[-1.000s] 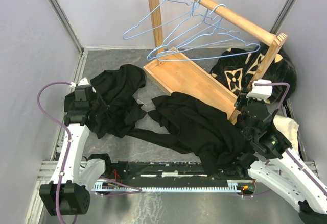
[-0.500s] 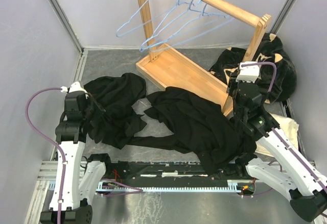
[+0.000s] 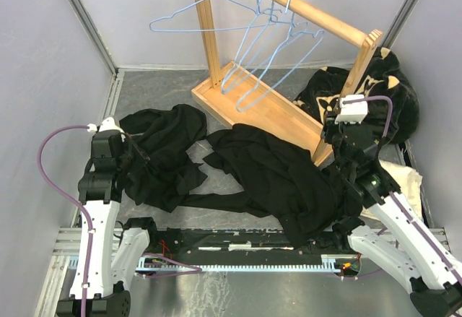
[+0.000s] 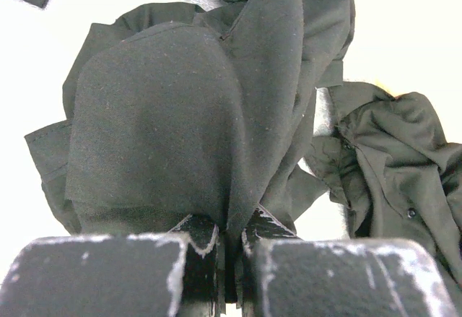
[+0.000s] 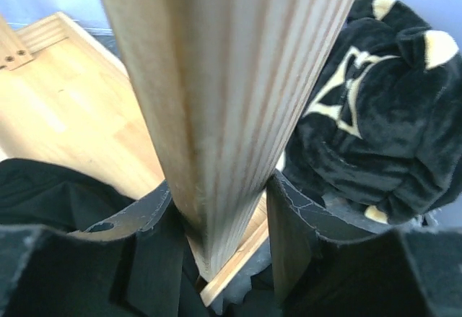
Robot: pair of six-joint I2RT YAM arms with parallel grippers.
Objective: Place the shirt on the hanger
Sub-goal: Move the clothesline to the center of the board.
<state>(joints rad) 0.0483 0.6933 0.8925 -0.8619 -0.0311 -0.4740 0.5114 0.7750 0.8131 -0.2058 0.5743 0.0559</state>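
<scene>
The shirt (image 3: 162,144), plain black cloth, lies crumpled at the left; no tag shows. My left gripper (image 3: 124,159) is shut on a fold of the shirt (image 4: 166,115) at its left edge, the cloth pinched between the jaws of the left gripper (image 4: 229,234). Four light-blue wire hangers (image 3: 263,46) hang tilted on the wooden rack's rail (image 3: 303,10). My right gripper (image 3: 333,142) is shut on the rack's right post (image 3: 359,68). In the right wrist view the post (image 5: 224,79) fills the gap of the right gripper (image 5: 220,216).
A second plain black garment (image 3: 281,172) sprawls mid-table against the rack's tray base (image 3: 253,104); it also shows at the right of the left wrist view (image 4: 404,158). A black plush garment with tan motifs (image 3: 393,93) sits behind the right post. Grey walls close in left, right and behind.
The rack has swung left and stood more upright in my right gripper, and the hangers have swung on the rail. My left arm pulled back slightly with the cloth, then stayed still.
</scene>
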